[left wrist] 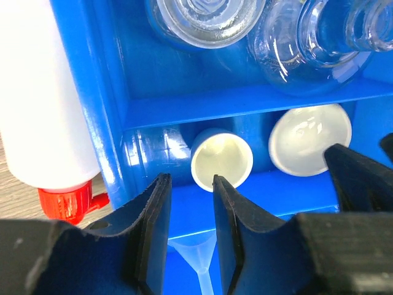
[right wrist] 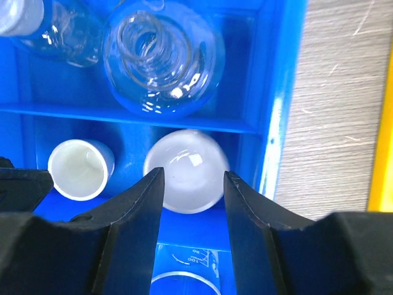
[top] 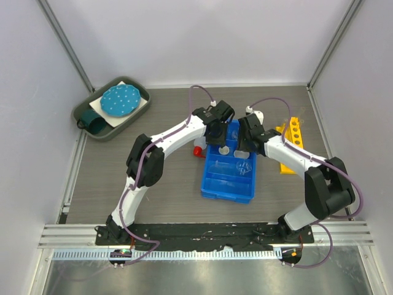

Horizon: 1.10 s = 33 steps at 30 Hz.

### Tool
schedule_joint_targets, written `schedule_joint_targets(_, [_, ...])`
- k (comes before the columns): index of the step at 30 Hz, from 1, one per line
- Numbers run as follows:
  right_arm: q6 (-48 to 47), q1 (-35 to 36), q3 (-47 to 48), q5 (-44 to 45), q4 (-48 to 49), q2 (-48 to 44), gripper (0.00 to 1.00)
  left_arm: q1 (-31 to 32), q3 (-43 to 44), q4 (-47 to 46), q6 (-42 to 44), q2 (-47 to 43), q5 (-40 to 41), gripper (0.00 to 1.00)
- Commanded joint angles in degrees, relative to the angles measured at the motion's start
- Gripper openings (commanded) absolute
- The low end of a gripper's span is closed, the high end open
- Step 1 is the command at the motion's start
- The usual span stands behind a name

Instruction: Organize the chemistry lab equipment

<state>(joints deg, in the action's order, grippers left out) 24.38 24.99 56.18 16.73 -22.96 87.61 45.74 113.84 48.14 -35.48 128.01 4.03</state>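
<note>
Drop-off step, by look: small white cup [left wrist: 221,161] and wider white dish [right wrist: 184,167] down in blue bin [top: 227,196], compartment beside flasks [right wrist: 159,58]. Left fingers [left wrist: 153,233] and right fingers [right wrist: 132,233] spread, pinching nothing. Next: lift straight, clear of glass. Left wrist only: funnel [left wrist: 191,252], red-capped bottle [left wrist: 46,110] outside bin on worktop. Top only: yellow rack [top: 293,138]

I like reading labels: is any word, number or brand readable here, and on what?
"100", faint and only seemingly: printed scale on the glass beaker in the blue bin; the smaller figures beside it are too blurred to read.
No other readable text on anything else in view.
</note>
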Motion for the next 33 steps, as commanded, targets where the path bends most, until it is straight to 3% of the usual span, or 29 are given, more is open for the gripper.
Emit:
schedule_joint_targets(1, [-1.18, -0.21, 4.63, 4.36, -3.75, -4.20, 0.49, -0.38, 3.66, 3.36, 1.38, -3.37, 2.03, 0.37])
schedule_joint_targets(11, [-3.37, 1.81, 17.54, 6.30, -11.14, -5.18, 0.54, -2.57, 10.43, 9.95, 3.05, -9.26, 4.41, 0.40])
schedule_joint_targets(17, [-3.46, 5.59, 22.21, 7.52, -13.34, -4.64, 0.58, -8.11, 12.19, 12.85, 4.81, -11.02, 3.79, 0.52])
schedule_joint_targets(19, [-3.46, 8.05, 23.00, 8.75, -13.95, -4.30, 0.59, -9.95, 11.84, 13.21, 6.30, -11.29, 3.79, 0.57])
schedule_joint_targets(20, [-3.38, 8.84, 23.62, 9.19, -14.13, -4.21, 0.61, -10.49, 11.75, 13.21, 6.91, -11.37, 3.70, 0.65])
schedule_joint_targets(23, [-3.20, 11.21, 24.06, 10.25, -14.30, -3.85, 0.61, -11.98, 12.19, 14.43, 9.29, -10.50, 4.23, 0.73])
schedule_joint_targets(33, [-3.11, 14.29, 20.90, 11.92, -13.69, -5.52, 0.63, -12.95, 16.24, 16.82, 18.17, -3.56, 8.01, 0.78])
